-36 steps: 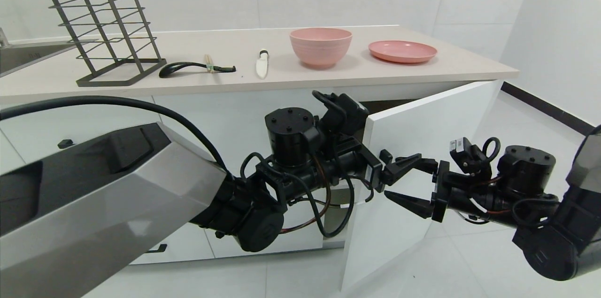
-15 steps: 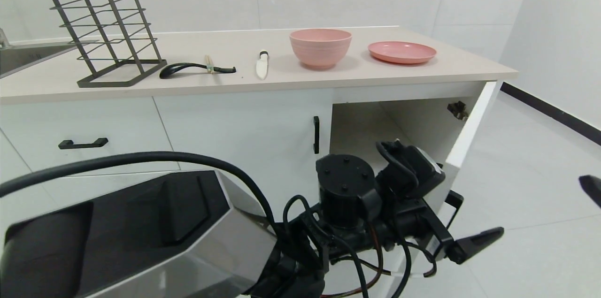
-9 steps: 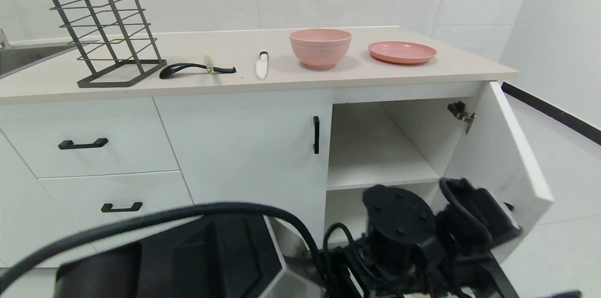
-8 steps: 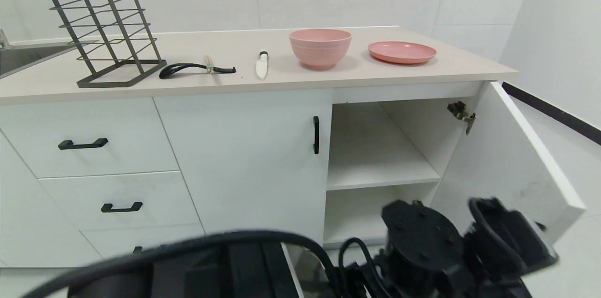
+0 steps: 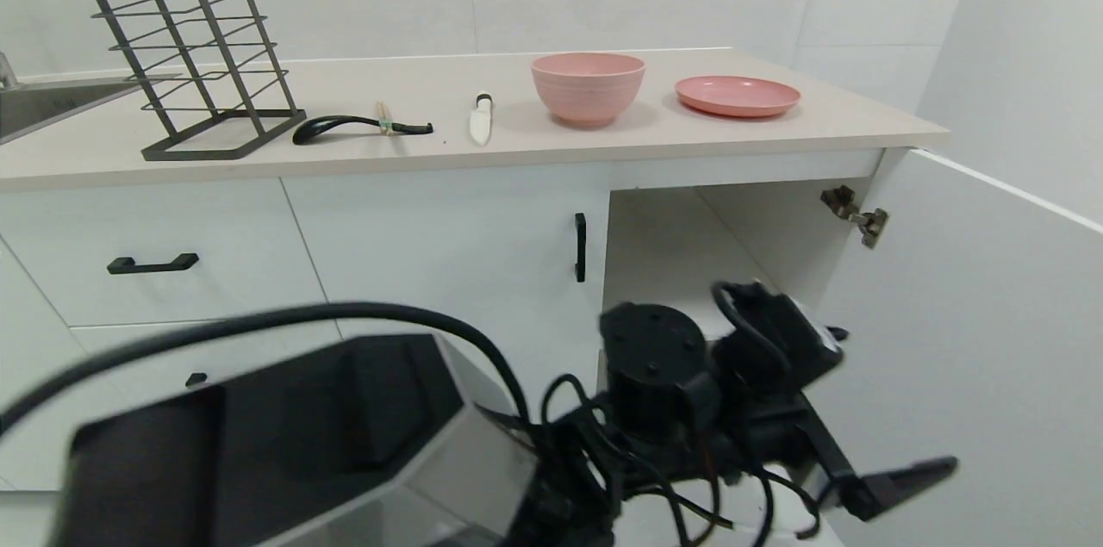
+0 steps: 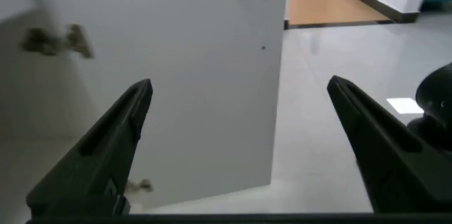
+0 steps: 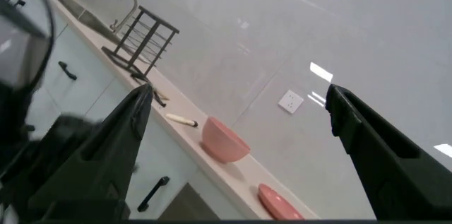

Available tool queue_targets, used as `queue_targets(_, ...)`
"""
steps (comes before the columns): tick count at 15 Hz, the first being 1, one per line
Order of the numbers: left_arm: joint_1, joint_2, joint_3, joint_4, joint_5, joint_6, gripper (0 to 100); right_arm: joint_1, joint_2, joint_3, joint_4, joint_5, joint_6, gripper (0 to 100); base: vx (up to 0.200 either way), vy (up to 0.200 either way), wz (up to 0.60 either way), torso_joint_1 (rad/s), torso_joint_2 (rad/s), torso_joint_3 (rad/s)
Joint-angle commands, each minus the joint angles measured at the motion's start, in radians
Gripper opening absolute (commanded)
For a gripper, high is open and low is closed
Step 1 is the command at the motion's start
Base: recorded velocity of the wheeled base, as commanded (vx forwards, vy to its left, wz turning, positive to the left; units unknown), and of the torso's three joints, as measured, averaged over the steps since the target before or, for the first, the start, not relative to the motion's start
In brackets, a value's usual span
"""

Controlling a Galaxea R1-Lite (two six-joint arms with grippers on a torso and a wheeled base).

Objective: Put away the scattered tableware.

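Observation:
On the countertop (image 5: 431, 86) stand a pink bowl (image 5: 588, 86) and a pink plate (image 5: 738, 95). Left of them lie a white knife (image 5: 480, 118), a black spoon (image 5: 345, 127) and chopsticks (image 5: 384, 119). My left gripper (image 6: 240, 86) is open and holds nothing, low in front of the open cabinet, facing the inside of its door (image 6: 212, 75); one finger (image 5: 905, 478) points right. My right gripper (image 7: 239, 91) is open and holds nothing, raised high, looking across at the bowl (image 7: 224, 141), plate (image 7: 279, 201) and knife (image 7: 182, 119).
A dark wire rack (image 5: 185, 43) stands at the counter's left, beside a sink (image 5: 43, 99). The right cabinet's door (image 5: 965, 314) is swung wide, showing a bare shelf (image 5: 672, 271). Drawers with black handles (image 5: 152, 263) are at left. Tiled floor lies to the right.
The cabinet door has swung from part open to wide open. My left arm dropped low, then came back up. The right arm has left the head view.

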Motion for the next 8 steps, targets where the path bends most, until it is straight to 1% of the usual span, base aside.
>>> queue_targets(1,0.260,-0.418,0.359,-0.032,-0.004,0.001,100,-0.001,-0.038,0.043,0.001,0.001,-0.002,100,0.000,0.000,0.00,0.000,0.00,0.000)
queue_targets(2,0.312,-0.522,0.454,-0.032,-0.004,0.001,100,-0.001,-0.062,0.060,0.004,0.001,-0.009,100,0.000,0.000,0.00,0.000,0.00,0.000)
queue_targets(3,0.332,-0.569,0.507,-0.032,-0.002,0.001,100,-0.002,-0.074,0.078,0.004,0.001,-0.009,100,0.000,0.000,0.00,0.000,0.00,0.000)
queue_targets(4,0.369,-0.652,0.633,-0.034,0.001,0.006,100,-0.002,-0.104,0.127,0.004,0.003,-0.009,100,0.000,0.000,0.00,0.000,0.00,0.000)
queue_targets(5,0.389,-0.692,0.696,-0.034,0.001,0.009,100,-0.002,-0.119,0.150,0.004,0.003,-0.009,100,0.000,0.000,0.00,0.000,0.00,0.000)
queue_targets(6,0.441,-0.777,0.776,-0.034,0.004,0.010,100,-0.004,-0.157,0.183,0.022,0.003,-0.008,100,0.000,0.000,0.00,0.000,0.00,0.000)
queue_targets(8,0.504,-0.879,0.791,-0.025,0.003,0.013,100,-0.002,-0.255,0.195,0.148,0.001,-0.009,100,0.000,0.000,0.00,0.000,0.00,0.000)
